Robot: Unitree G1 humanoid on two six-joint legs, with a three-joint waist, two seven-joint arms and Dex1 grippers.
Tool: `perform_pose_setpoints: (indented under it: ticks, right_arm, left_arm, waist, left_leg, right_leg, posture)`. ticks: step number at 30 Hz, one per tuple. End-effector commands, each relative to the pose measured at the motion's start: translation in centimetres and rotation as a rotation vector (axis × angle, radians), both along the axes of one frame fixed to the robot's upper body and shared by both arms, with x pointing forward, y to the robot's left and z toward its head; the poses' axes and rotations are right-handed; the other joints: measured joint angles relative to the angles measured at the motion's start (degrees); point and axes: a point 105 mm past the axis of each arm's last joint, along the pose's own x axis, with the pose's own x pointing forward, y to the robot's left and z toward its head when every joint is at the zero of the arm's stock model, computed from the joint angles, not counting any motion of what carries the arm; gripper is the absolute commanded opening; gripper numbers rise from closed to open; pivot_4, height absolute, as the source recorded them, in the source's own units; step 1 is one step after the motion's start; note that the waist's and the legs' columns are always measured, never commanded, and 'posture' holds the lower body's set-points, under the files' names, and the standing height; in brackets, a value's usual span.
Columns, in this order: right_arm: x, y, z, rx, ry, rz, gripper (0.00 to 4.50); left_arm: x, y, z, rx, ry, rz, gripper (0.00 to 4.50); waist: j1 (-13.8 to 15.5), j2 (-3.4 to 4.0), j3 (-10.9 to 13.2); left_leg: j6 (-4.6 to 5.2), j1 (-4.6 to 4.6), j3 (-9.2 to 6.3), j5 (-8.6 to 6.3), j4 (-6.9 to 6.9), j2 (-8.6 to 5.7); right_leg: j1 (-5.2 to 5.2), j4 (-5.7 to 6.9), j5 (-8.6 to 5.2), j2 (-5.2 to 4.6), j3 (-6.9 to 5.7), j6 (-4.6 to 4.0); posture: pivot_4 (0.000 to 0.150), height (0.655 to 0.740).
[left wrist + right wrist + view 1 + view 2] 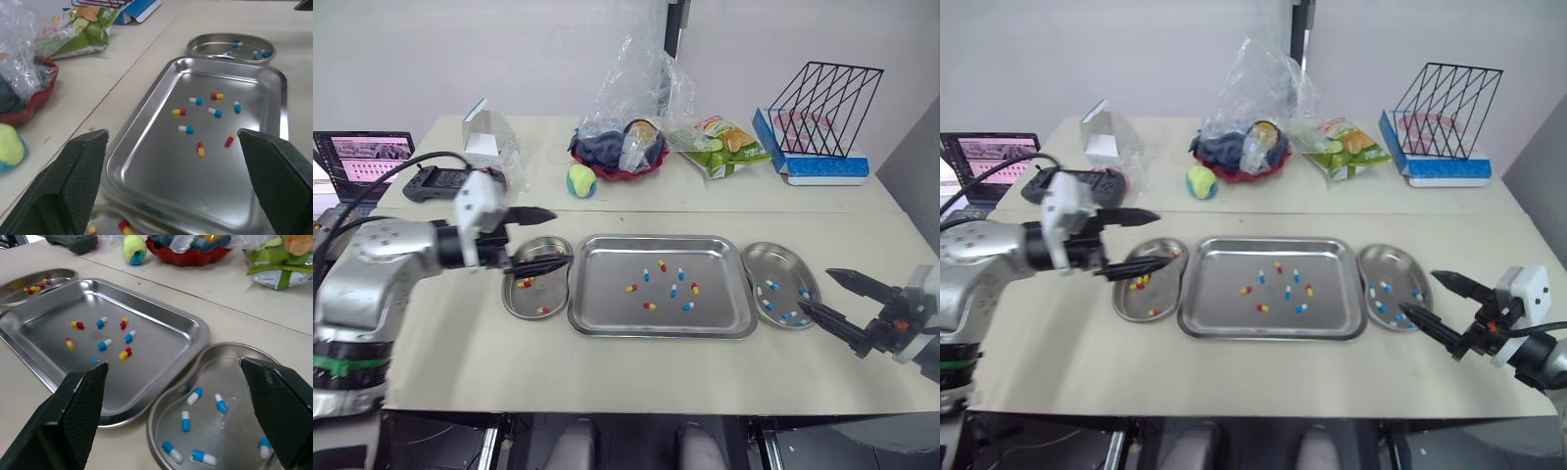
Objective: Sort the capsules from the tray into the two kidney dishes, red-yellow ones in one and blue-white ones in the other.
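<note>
Bench [460, 362] top is pale, with a laptop [367, 157], red bowl [607, 170] and wire rack [822, 93] along the back. Your tray [607, 294] sits in the centre with mixed capsules [674, 290]. A dish lies at each end, seemingly touching its rim. The left dish [524, 305] holds red-yellow capsules and the right dish [773, 264] blue-white. Your left arm [391, 255] reaches over the left dish with its jaws wide. Your right arm [911, 313] points at the right dish's near edge, jaws also wide.

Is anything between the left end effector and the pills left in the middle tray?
Nothing visible. The left end effector, open, hangs over the left kidney dish beside the tray; the capsules lie loose past the tray's low rim.
</note>
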Motion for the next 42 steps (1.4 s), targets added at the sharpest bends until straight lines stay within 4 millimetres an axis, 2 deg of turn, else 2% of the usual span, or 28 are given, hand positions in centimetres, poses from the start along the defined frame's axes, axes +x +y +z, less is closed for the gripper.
perform_pose_setpoints:
  ticks: [1,4,6,8,15,18,22,31,34,42]
  right_arm:
    - [-0.6,0.3,1.4,0.004,-0.049,-0.005,4.50]
    - [-1.1,0.5,1.5,0.000,-0.054,-0.018,4.50]
    - [-1.5,0.5,1.6,-0.006,-0.070,-0.040,4.50]
    - [-1.8,0.4,1.7,-0.008,-0.079,-0.060,4.50]
    - [-2.1,0.2,1.6,-0.018,-0.081,-0.087,4.50]
    - [-2.2,0.0,1.7,-0.024,-0.084,-0.101,4.50]
    - [-2.3,-0.2,1.5,-0.028,-0.080,-0.113,4.50]
    - [-2.2,-0.5,1.3,-0.040,-0.073,-0.126,4.50]
    - [-2.2,-0.5,1.3,-0.041,-0.072,-0.127,4.50]
    - [-2.2,-0.7,1.1,-0.047,-0.070,-0.134,4.50]
  left_arm:
    - [-0.5,-2.0,0.3,0.031,-0.020,-0.058,4.46]
    - [-0.2,-4.1,-0.9,0.075,-0.002,-0.082,4.46]
    - [1.1,-5.6,-3.3,0.192,-0.020,-0.038,4.46]
    - [1.8,-7.1,-4.4,0.185,0.005,-0.023,4.46]
    - [2.7,-9.2,-6.9,0.202,0.075,-0.017,4.46]
    - [2.9,-9.5,-7.3,0.199,0.083,0.000,3.74]
    - [3.0,-9.4,-7.4,0.186,0.104,0.017,2.38]
    - [2.8,-9.3,-9.1,0.228,0.144,0.012,2.38]
    - [2.6,-9.3,-9.4,0.243,0.156,0.004,1.60]
    - [2.6,-9.7,-10.0,0.263,0.161,0.003,1.60]
  waist:
    - [-0.27,0.00,0.00]
    - [-0.16,0.00,0.00]
    - [0.29,-0.01,0.00]
    - [0.79,-0.01,0.00]
    - [0.38,-0.02,0.01]
    - [0.38,-0.02,0.01]
    - [0.49,-0.02,0.01]
    - [0.52,-0.02,0.01]
    - [0.57,-0.02,0.01]
    - [0.64,-0.02,0.01]
  left_leg:
    - [0.04,0.01,0.00,-0.02,0.00,0.00]
    - [0.06,-0.01,0.00,-0.04,-0.01,0.01]
    - [0.06,-0.02,0.00,-0.04,0.01,-0.01]
    - [0.06,0.00,-0.01,-0.03,0.05,-0.06]
    - [0.07,-0.03,-0.02,-0.03,0.05,-0.13]
    - [0.07,-0.03,-0.01,-0.04,0.05,-0.15]
    - [0.07,-0.04,-0.01,-0.03,0.06,-0.16]
    - [0.07,-0.04,-0.01,-0.03,0.06,-0.16]
    - [0.07,-0.04,-0.01,-0.03,0.06,-0.17]
    - [0.07,-0.04,-0.01,-0.03,0.06,-0.17]
  right_leg:
    - [-0.01,0.00,0.00,0.00,0.00,0.00]
    - [-0.01,-0.01,0.00,0.00,-0.01,0.00]
    - [0.02,-0.06,0.00,0.00,0.00,0.01]
    - [0.10,-0.12,-0.01,0.00,0.03,0.02]
    - [-0.01,-0.07,-0.05,0.00,0.23,0.09]
    - [0.01,-0.08,-0.06,0.00,0.25,0.10]
    - [0.01,-0.08,-0.06,0.00,0.26,0.10]
    - [0.01,-0.09,-0.06,0.00,0.28,0.10]
    - [0.01,-0.09,-0.06,0.00,0.28,0.11]
    - [0.01,-0.09,-0.06,-0.01,0.29,0.11]
  posture:
    - [0.150,0.7346]
    - [0.150,0.7346]
    - [0.150,0.7346]
    - [0.150,0.7346]
    - [0.150,0.7346]
    - [0.150,0.7346]
    - [0.150,0.7346]
    - [0.150,0.7346]
    - [0.150,0.7346]
    - [0.150,0.7346]
